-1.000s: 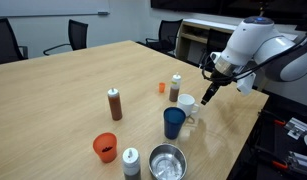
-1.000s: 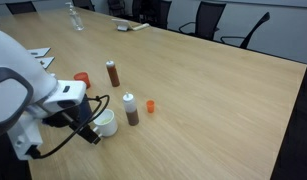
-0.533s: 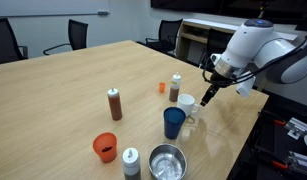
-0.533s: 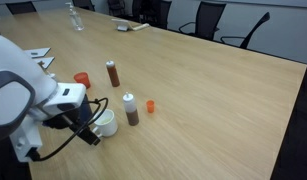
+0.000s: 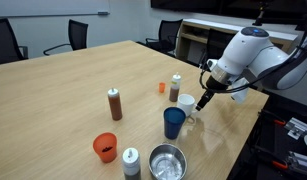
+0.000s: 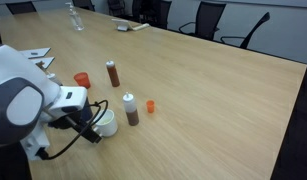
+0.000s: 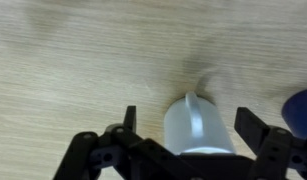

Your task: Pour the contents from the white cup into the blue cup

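The white cup (image 5: 187,103) stands on the wooden table next to the taller blue cup (image 5: 173,122). My gripper (image 5: 204,99) hangs just beside the white cup with its fingers spread. In the wrist view the white cup (image 7: 198,124) lies between the two open fingers (image 7: 189,122), handle pointing toward the gripper, neither finger touching it. The blue cup's rim (image 7: 299,108) shows at the right edge there. In an exterior view the white cup (image 6: 107,121) is partly behind the gripper (image 6: 93,129); the blue cup is hidden by the arm.
A brown sauce bottle (image 5: 114,103), a white-capped shaker (image 5: 175,87), a small orange piece (image 5: 161,87), an orange cup (image 5: 105,147), a grey shaker bottle (image 5: 131,161) and a steel bowl (image 5: 167,161) stand on the table. The table edge runs close behind the gripper.
My gripper has moved down and closer to the white cup, so the cup now sits between the open fingers. The cups have not moved.
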Robot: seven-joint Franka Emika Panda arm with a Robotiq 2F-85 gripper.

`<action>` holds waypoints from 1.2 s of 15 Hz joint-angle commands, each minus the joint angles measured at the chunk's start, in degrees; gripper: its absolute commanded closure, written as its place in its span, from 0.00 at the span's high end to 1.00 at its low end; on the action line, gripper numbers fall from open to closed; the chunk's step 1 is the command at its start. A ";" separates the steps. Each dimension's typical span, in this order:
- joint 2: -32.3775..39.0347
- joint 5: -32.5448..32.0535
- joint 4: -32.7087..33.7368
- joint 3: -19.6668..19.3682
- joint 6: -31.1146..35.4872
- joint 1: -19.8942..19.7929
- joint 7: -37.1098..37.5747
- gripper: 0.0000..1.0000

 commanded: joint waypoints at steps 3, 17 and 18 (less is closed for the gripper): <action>6.07 -2.00 3.70 -3.87 4.20 3.38 2.16 1.00; 12.84 -0.45 6.80 -10.75 10.55 9.89 2.19 0.04; 12.92 -0.39 6.73 -11.10 11.06 10.22 2.11 0.00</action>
